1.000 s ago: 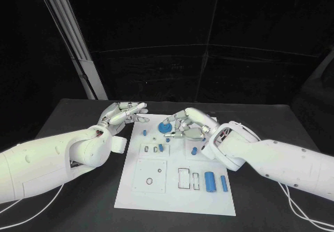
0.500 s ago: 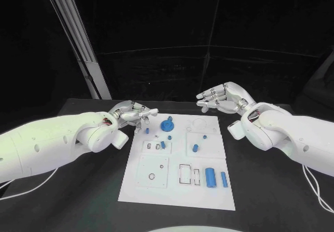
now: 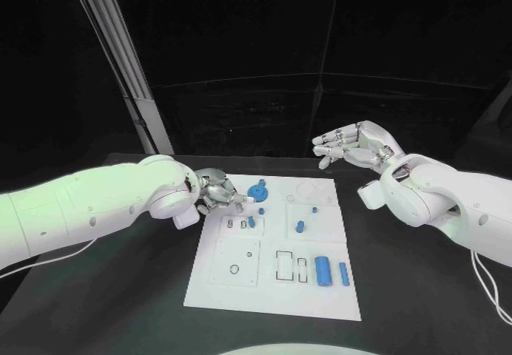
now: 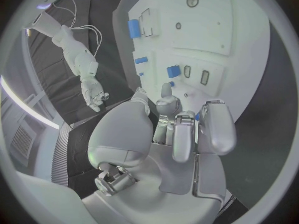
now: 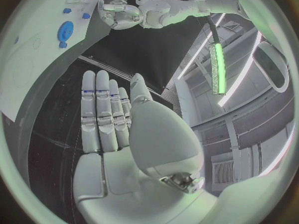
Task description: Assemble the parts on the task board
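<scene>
The left robot hand (image 3: 214, 190) sits low at the task board (image 3: 240, 288), right on its far-left corner, with its fingers (image 4: 211, 129) curled in tight; whether it holds anything between them I cannot tell. Just off those fingertips, on the board, a small blue part (image 3: 228, 220) lies beside two little rectangular slots (image 3: 248, 223), and the round blue gear-like part (image 3: 257, 193) stands a touch farther in, toward the board's far edge. In the left wrist view that same stretch of board (image 4: 249, 59) runs ahead of the curled fingers, with blue parts dotted along it. Over to the right robot hand (image 3: 355, 146): it is up off the worktop (image 3: 118, 296), beyond the board's far-right corner and well apart from every part, fingers loosely spread and holding nothing. Its wrist view shows the fingers (image 5: 99, 114) straight and side by side, palm bare. Out toward the board's near edge, a fat blue cylinder (image 3: 322, 270) and a slimmer blue peg (image 3: 343, 274) lie side by side, next to an outlined rectangular slot (image 3: 284, 265).
</scene>
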Motion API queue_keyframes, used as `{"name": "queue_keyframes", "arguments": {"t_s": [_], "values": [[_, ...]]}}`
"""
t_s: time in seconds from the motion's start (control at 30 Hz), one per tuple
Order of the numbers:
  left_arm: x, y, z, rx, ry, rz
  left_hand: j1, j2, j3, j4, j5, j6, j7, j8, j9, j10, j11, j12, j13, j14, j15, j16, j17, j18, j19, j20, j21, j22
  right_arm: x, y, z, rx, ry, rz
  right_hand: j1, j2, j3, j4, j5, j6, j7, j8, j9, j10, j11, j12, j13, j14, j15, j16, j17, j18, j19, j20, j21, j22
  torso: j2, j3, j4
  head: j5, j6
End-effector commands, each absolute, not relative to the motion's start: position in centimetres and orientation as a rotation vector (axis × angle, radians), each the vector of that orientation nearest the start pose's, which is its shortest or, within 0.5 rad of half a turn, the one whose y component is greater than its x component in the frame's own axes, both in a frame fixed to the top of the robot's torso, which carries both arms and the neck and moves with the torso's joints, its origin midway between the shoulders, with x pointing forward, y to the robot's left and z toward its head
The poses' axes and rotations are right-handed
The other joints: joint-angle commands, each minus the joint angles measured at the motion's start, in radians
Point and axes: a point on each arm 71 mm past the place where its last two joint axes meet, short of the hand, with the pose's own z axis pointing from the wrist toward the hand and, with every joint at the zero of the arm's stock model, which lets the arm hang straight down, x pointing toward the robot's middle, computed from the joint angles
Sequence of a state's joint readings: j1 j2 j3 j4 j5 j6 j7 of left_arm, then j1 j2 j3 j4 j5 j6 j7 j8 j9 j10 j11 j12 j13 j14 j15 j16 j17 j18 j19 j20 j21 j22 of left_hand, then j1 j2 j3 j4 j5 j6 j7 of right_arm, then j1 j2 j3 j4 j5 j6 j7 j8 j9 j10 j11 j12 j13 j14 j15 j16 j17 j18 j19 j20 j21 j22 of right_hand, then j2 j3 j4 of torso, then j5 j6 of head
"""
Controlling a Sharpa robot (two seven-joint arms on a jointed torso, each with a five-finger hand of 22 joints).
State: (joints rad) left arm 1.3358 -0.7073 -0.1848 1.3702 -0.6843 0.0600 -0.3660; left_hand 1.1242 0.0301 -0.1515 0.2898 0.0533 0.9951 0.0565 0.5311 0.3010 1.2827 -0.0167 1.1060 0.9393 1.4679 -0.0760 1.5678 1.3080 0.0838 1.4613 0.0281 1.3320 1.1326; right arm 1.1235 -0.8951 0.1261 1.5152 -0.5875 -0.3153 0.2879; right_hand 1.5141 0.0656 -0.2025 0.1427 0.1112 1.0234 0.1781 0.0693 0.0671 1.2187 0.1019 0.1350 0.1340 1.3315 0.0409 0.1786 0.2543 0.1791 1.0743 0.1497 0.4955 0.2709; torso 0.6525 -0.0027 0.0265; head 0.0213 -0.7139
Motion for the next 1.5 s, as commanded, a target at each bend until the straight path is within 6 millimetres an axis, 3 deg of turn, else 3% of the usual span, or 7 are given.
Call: {"name": "queue_keyframes", "arguments": {"t_s": [0.03,0.2,0.53,1.5], "values": [[50.5,18.4,-22.1,-0.336,2.421,-0.543,-0.009,0.009,-0.026,0.0,-0.001,-0.03,-0.003,0.052,0.043,0.007,-0.004,0.031,0.03,0.103,-0.007,0.003,0.263,-0.009,0.003,-0.005,0.016,0.022,49.4,-23.1,-14.8,0.58,1.451,1.334,0.0,0.001,-0.01,-0.001,0.008,0.0,0.003,-0.005,-0.002,0.001,0.005,-0.006,-0.003,0.004,0.004,-0.011,-0.003,0.004,0.006,0.001,-0.008,-0.003,0.001,-0.0006,-0.0008,0.0,-0.002],[50.7,17.1,-22.4,-0.286,2.464,-0.505,-0.012,0.022,-0.056,-0.001,-0.004,-0.066,-0.005,0.105,0.089,0.009,-0.004,0.055,0.053,0.103,-0.009,0.003,0.263,-0.015,0.006,-0.006,0.039,0.06,49.5,-23.0,-14.9,0.583,1.458,1.325,-0.005,0.003,-0.017,-0.001,0.013,-0.008,0.007,-0.006,-0.002,-0.004,0.009,-0.014,-0.011,0.001,0.009,-0.025,-0.007,0.003,0.005,0.005,-0.019,-0.01,0.003,-0.0023,-0.0013,-0.001,-0.004],[51.0,15.6,-22.7,-0.243,2.507,-0.463,0.026,0.045,-0.05,-0.007,-0.002,-0.097,-0.005,0.141,0.122,-0.007,-0.004,0.046,0.036,0.103,-0.008,0.003,0.263,-0.015,0.004,-0.005,0.041,0.064,49.6,-22.8,-15.1,0.59,1.48,1.319,-0.011,0.003,-0.028,-0.005,0.016,-0.024,0.014,-0.006,-0.002,-0.018,0.018,-0.025,-0.022,-0.007,0.017,-0.05,-0.015,0.002,0.0,0.012,-0.04,-0.023,0.004,-0.0035,-0.0002,-0.004,-0.011],[51.6,14.4,-22.7,-0.27,2.492,-0.402,0.045,0.041,0.022,-0.001,-0.001,-0.117,-0.009,0.181,0.157,-0.003,-0.007,0.055,0.038,0.103,-0.011,0.003,0.263,-0.018,0.012,-0.007,0.051,0.086,49.9,-22.3,-15.4,0.593,1.506,1.326,-0.02,0.006,-0.037,-0.009,0.021,-0.038,0.021,-0.006,-0.002,-0.032,0.026,-0.031,-0.03,-0.016,0.025,-0.07,-0.021,0.002,-0.007,0.02,-0.059,-0.034,0.005,-0.0049,0.0004,-0.004,-0.022]]}}
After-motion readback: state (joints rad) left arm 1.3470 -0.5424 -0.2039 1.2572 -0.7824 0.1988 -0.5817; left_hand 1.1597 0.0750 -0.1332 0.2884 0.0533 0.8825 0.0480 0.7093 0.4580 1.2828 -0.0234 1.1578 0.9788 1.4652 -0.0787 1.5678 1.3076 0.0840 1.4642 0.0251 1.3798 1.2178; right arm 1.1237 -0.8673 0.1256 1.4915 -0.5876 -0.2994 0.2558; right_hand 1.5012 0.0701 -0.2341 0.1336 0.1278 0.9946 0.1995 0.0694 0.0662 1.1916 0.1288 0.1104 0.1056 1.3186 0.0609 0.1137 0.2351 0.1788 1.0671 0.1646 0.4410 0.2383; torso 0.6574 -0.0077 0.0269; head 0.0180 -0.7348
